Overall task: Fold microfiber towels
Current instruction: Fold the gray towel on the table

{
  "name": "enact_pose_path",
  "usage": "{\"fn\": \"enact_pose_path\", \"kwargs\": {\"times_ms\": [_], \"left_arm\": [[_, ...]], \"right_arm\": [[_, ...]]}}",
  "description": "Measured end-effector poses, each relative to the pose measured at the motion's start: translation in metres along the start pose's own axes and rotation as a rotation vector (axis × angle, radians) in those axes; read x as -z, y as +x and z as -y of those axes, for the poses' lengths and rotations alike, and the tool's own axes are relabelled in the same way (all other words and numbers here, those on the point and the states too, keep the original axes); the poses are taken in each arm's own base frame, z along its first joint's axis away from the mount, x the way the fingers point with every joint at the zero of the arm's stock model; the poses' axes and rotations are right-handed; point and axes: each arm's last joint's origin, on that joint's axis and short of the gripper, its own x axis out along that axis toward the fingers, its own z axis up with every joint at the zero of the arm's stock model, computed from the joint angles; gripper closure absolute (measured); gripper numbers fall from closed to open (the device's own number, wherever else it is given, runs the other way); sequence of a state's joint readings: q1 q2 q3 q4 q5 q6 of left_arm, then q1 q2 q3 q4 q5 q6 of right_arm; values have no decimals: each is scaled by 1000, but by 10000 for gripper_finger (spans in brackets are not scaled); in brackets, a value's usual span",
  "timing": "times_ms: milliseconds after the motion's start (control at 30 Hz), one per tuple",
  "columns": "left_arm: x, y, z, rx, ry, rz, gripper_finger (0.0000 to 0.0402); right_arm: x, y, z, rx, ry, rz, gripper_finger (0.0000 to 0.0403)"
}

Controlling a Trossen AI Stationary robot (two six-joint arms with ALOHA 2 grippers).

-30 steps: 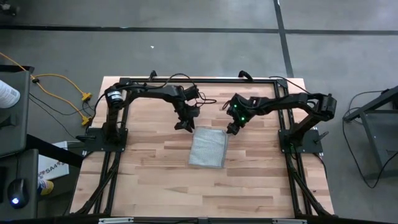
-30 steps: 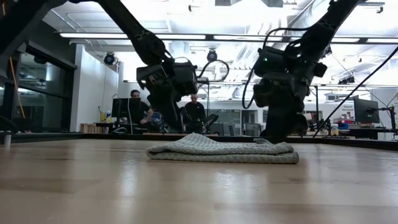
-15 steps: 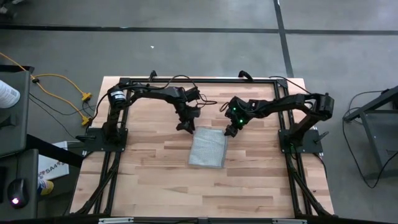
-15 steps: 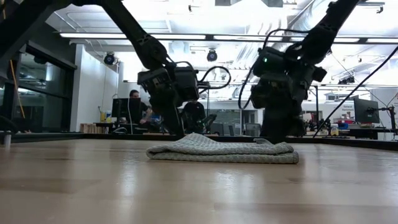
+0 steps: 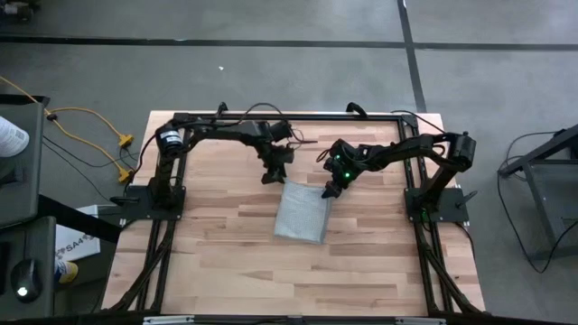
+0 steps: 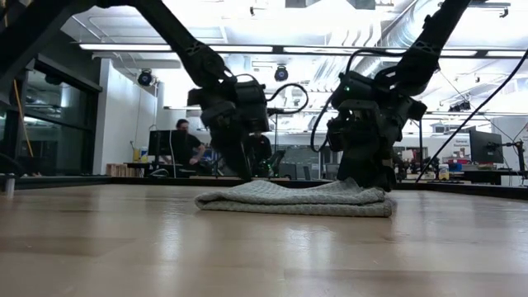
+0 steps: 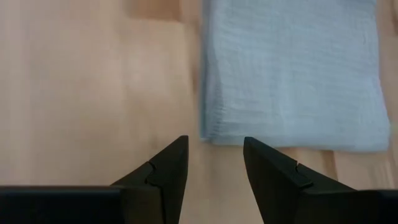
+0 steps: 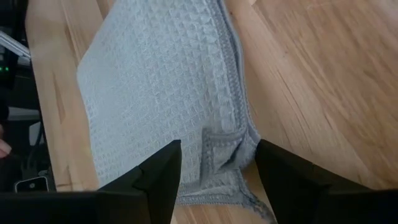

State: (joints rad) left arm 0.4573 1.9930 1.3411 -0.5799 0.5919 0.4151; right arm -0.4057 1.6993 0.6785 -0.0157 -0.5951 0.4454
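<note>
Towel (image 5: 302,214) lies folded mid-bench. Right gripper (image 5: 327,191), jaws released, straddles its far right corner; left gripper (image 5: 268,178), also released and empty, hangs beside the far left corner. Risk: uneven pinching would likely skew the layers.

- Apart from a few characters on a box, no text, label, brand, number or sign can be read anywhere in these views.
- A box (image 5: 70,246) on the floor beside the table's left edge carries print too small to make out in full.
</note>
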Motion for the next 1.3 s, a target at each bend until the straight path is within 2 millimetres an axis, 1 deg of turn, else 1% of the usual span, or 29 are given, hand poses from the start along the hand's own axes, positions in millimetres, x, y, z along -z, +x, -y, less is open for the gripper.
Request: {"fn": "enact_pose_path", "kwargs": {"times_ms": [100,200,300,467,567,800,1167,1300], "left_arm": [[-6,-11,-6,-15,-12,19,245],[-7,-18,-10,20,-31,39,245],[-3,-15,-12,30,-49,18,245],[3,-1,-17,47,-73,-19,245],[5,3,-20,47,-77,-26,245],[4,4,-20,72,-65,2,245],[2,4,-21,62,-31,14,245],[2,5,-21,97,-29,35,245]], "right_arm": [[0,0,1,2,1,-3,202],[0,0,0,-2,0,-6,202],[1,0,1,-1,-4,-8,202],[1,0,0,-2,-6,-8,202],[1,0,0,-1,-6,-12,202],[3,1,-1,3,1,-25,202],[3,1,-2,4,3,-27,202],[3,1,-2,1,3,-28,202]]}}
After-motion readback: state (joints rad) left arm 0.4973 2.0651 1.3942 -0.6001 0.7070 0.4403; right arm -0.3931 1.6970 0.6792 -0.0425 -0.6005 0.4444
